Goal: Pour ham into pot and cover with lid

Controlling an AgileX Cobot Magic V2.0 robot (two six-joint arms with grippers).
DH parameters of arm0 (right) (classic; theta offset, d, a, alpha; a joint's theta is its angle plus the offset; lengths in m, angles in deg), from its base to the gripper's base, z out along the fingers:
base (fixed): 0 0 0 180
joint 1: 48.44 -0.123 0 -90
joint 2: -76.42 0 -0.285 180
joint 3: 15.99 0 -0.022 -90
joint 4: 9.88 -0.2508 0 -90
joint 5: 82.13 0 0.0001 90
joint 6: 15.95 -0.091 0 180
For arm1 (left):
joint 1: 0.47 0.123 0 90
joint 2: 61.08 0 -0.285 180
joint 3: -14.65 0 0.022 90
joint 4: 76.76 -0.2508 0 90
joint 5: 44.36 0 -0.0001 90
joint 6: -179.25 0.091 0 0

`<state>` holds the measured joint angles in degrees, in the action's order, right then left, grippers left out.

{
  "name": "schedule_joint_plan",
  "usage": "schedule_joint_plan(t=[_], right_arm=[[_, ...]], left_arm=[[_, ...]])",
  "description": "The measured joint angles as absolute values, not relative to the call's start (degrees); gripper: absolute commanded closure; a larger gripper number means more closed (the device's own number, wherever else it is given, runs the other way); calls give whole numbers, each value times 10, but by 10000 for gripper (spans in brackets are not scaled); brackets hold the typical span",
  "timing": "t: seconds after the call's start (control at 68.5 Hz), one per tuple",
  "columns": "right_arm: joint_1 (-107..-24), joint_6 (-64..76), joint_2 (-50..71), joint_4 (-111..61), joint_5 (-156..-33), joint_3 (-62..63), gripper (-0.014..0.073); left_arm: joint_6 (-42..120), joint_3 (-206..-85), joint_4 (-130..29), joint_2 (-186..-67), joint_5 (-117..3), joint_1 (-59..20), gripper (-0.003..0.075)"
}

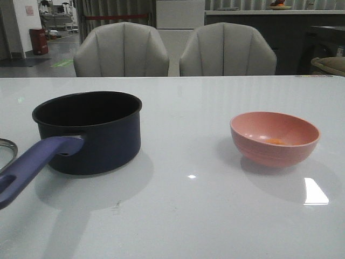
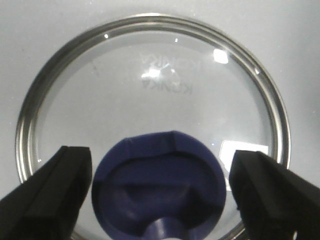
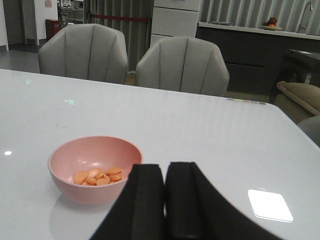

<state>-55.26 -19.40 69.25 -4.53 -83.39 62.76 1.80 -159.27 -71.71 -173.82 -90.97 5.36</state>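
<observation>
**Nothing Poured Yet, Lid Still on the Counter**

We think the job has barely begun. The ham [image 3: 98, 176] is a little heap of orange slices, and it sits in the pink bowl [image 1: 275, 137] on the right side of the white counter [image 1: 183, 216]. The pot [image 1: 89, 131] stands well apart from the bowl, on the left side. As far as we can see, its black inside has nothing in it. Its long purple-blue handle points toward us.

The lid [image 2: 150, 100] lies flat on the counter, knob up. In the front view only a bit of its silver rim shows at the far left edge, just beside the pot handle. So we still have to tip the ham into the pot, and then put the lid on top.

Our left tool [image 2: 160, 192] hangs right over the lid. Its two black fingers are spread wide, one on each side of the blue knob, and they do not touch it. Our right tool [image 3: 165, 200] is pressed closed and holds nothing. It is near the bowl, not on it.

We can see faint letters on the glass of the lid. They look like "KONKA", with a mirrored copy close by, but they are too dim for us to be sure.
</observation>
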Motion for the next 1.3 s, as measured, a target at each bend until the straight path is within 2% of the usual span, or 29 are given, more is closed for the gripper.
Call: schedule_joint_plan(t=[0.146, 0.321, 0.73, 1.124, 1.3], right_arm=[[-553, -194, 692, -45, -834, 628, 434], [-553, -194, 692, -45, -834, 628, 434], [-553, -194, 692, -45, -834, 628, 434], [-553, -194, 692, -45, -834, 628, 434], [-553, -194, 692, -45, -834, 628, 434]], left_arm=[[37, -1603, -718, -1720, -913, 47, 118], [47, -1585, -719, -1640, -894, 21, 118], [48, -1416, -706, -1357, -823, -3, 118], [48, -1250, -672, -1032, -730, -3, 118], [48, -1178, -670, -919, -706, -29, 118]])
